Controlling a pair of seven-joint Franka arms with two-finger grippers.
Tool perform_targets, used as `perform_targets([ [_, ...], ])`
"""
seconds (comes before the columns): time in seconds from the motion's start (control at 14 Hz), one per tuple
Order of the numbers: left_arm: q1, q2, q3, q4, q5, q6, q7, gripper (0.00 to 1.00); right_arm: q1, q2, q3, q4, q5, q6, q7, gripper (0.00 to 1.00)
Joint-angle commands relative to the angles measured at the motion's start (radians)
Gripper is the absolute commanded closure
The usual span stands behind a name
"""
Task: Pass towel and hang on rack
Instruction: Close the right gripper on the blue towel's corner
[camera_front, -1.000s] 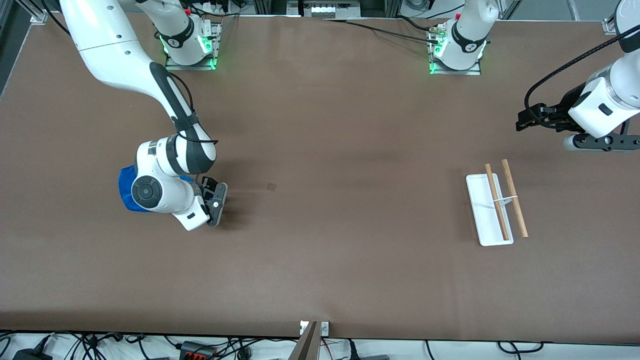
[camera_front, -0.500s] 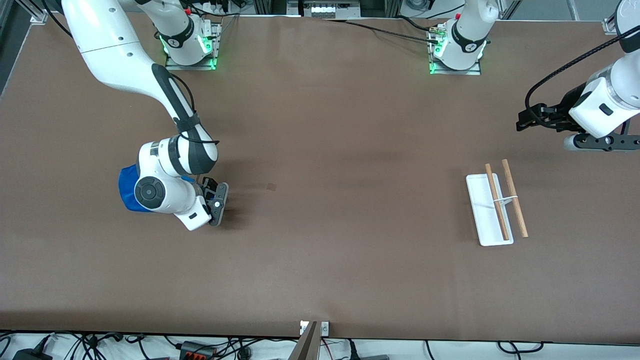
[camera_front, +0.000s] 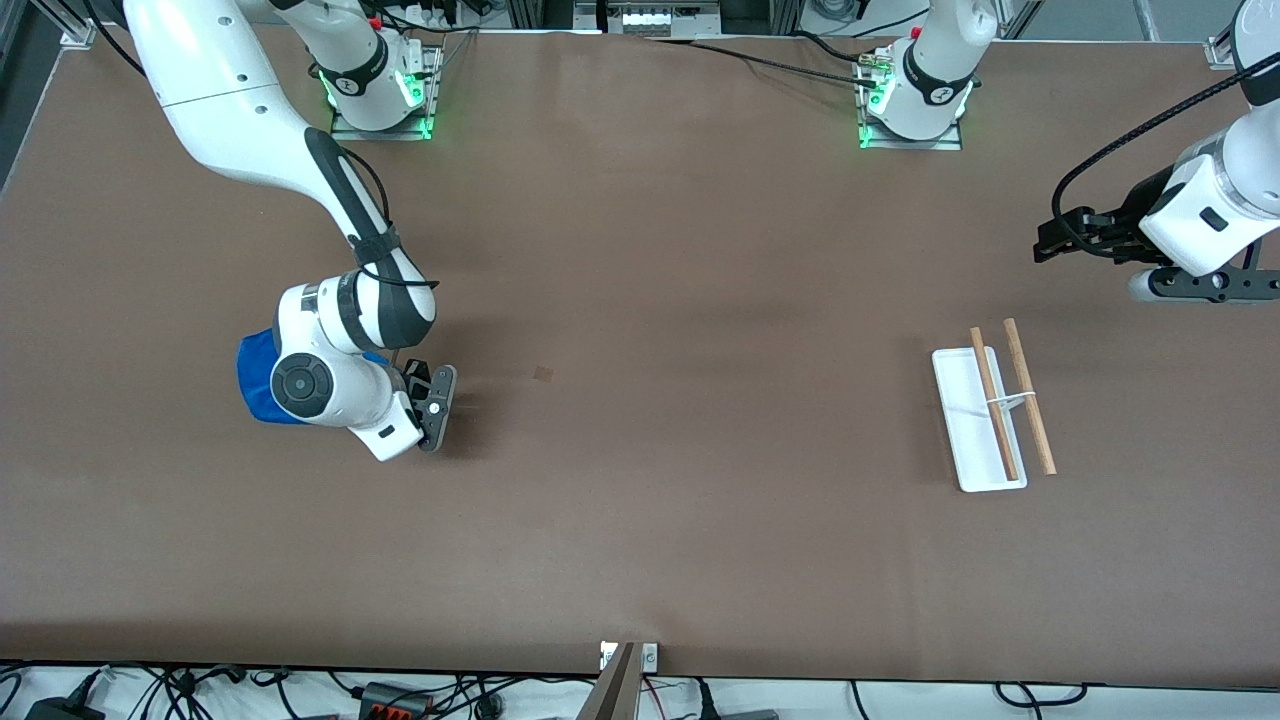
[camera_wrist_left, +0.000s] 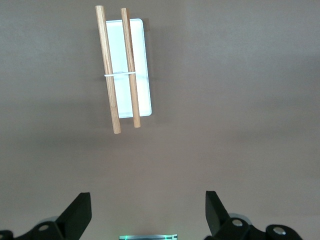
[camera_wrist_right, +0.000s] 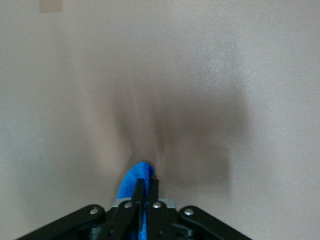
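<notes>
The blue towel (camera_front: 253, 385) is held by my right gripper (camera_front: 412, 374) low over the table toward the right arm's end; most of the cloth is hidden under the wrist. In the right wrist view the gripper (camera_wrist_right: 146, 186) is shut on a fold of the towel (camera_wrist_right: 136, 175). The rack (camera_front: 962, 400), a white tray with two wooden rods (camera_front: 1030, 395), stands toward the left arm's end. My left gripper (camera_front: 1045, 245) hovers open and empty above the table, farther from the front camera than the rack. The rack shows in the left wrist view (camera_wrist_left: 142, 75), ahead of the gripper (camera_wrist_left: 147, 215).
A small brown tape patch (camera_front: 543, 373) lies on the table beside the right gripper, also in the right wrist view (camera_wrist_right: 51, 5). Bare brown table stretches between the two grippers. Cables run along the table's front edge (camera_front: 625, 665).
The right arm has sunk very slightly with the towel in its grip. The left arm has not moved.
</notes>
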Motion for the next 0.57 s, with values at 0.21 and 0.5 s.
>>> perform_targets([
  [0.21, 0.007, 0.005, 0.002, 0.018, -0.018, -0.018, 0.027, 0.0, 0.016, -0.062, 0.002, 0.012, 0.009, -0.063, 0.002, 1.0],
  [0.5, 0.007, 0.005, 0.002, 0.018, -0.019, -0.018, 0.027, 0.0, 0.062, -0.194, 0.052, 0.036, 0.01, -0.111, 0.127, 1.0],
])
